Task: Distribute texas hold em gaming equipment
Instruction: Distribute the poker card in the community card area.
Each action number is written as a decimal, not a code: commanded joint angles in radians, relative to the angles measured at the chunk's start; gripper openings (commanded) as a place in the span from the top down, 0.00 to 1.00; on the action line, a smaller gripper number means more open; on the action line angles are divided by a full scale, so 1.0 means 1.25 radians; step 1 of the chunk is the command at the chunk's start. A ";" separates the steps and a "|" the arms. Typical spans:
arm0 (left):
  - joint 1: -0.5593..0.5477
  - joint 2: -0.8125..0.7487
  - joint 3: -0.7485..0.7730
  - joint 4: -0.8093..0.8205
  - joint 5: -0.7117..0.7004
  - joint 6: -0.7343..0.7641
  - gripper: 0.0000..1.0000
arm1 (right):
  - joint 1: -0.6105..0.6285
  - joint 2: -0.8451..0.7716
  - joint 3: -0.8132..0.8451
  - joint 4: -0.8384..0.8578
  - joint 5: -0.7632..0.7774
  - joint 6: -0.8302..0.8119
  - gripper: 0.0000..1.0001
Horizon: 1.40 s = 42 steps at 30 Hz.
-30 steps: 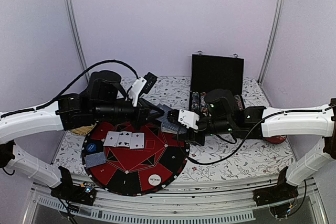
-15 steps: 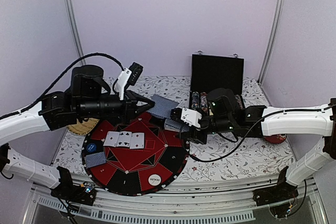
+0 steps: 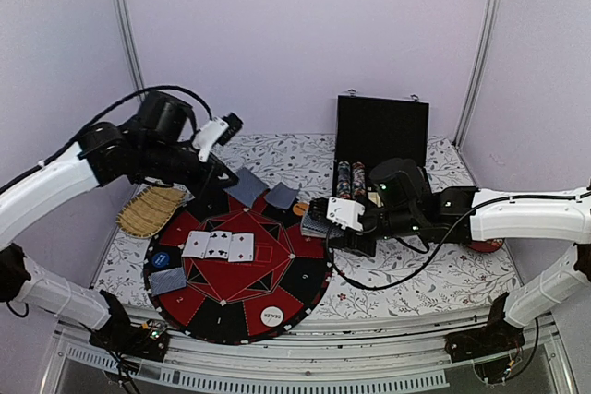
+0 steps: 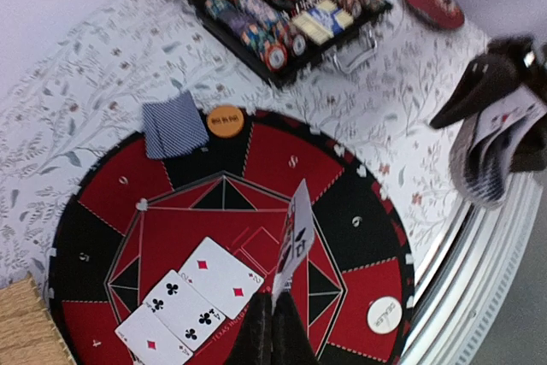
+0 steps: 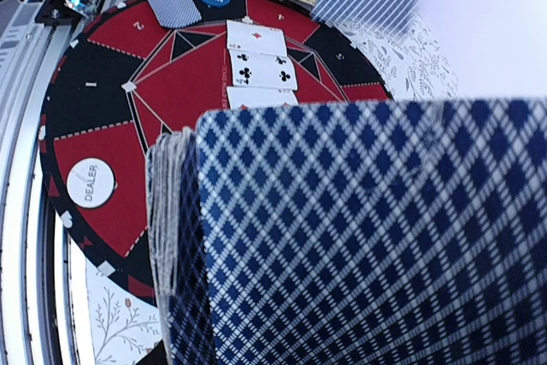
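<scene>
Left gripper [image 4: 273, 329] is clamped shut on one card [image 4: 293, 237], long axis roughly upright, over the mat [image 3: 297, 285]. The face-up row [image 4: 192, 297] lies just down-left of it, so the left arm looks nearer. Right gripper [image 3: 325, 227] is part-open around the deck [image 5: 359, 237] at the mat's far-right rim.

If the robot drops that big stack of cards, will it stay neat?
Probably not. The deck is many thin loose cards with separate edges showing, so it would likely slide apart. Squeezed together, it probably feels stiffer than one card.
</scene>
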 commanded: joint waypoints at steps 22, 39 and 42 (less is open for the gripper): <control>0.014 0.743 0.277 -0.221 -0.021 0.491 1.00 | 0.006 -0.090 -0.027 -0.056 0.024 -0.001 0.51; 0.011 0.769 0.241 -0.124 -0.109 0.496 1.00 | 0.006 -0.096 -0.032 -0.052 0.028 0.000 0.51; 0.011 0.753 0.227 -0.124 -0.110 0.499 1.00 | 0.006 -0.096 -0.032 -0.053 0.027 0.000 0.51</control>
